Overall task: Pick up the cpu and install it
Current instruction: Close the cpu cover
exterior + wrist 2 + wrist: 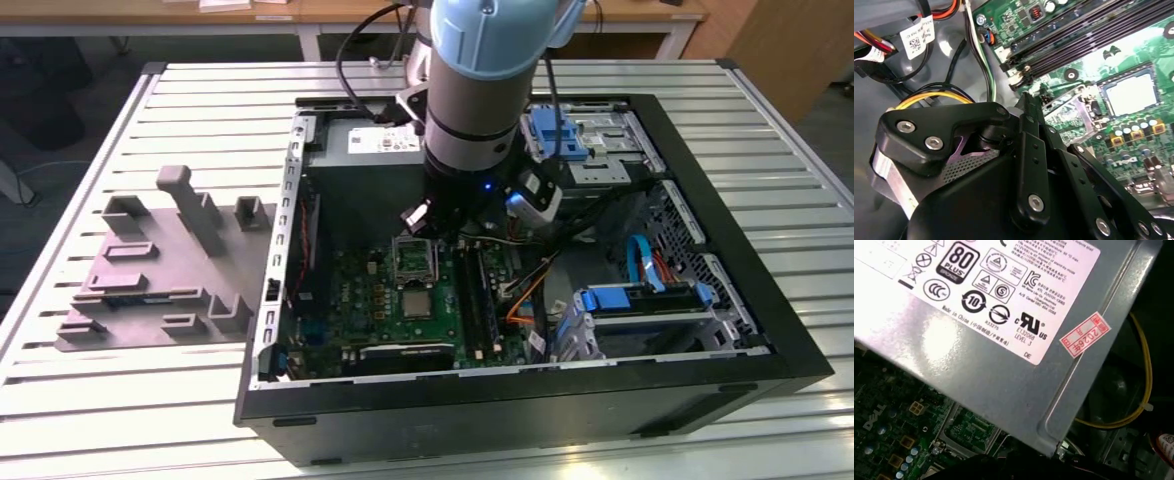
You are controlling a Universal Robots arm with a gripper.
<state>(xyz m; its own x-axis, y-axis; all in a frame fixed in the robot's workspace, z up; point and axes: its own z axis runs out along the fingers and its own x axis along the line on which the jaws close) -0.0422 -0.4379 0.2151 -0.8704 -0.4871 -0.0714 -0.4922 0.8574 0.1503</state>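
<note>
1. Your hand [447, 228] hangs low inside the open computer case [747, 385], over the motherboard [380, 305]; I cannot tell what grip it has, if any.
2. The cpu [1130, 93] lies flat on the motherboard, just beside the hand, exposed for access.
3. The case sits mid-worktop [200, 90].

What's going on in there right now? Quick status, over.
Gripper low inside the case, above the motherboard. Cpu lies flat on the board, untouched. Cables close beside the arm.
</note>
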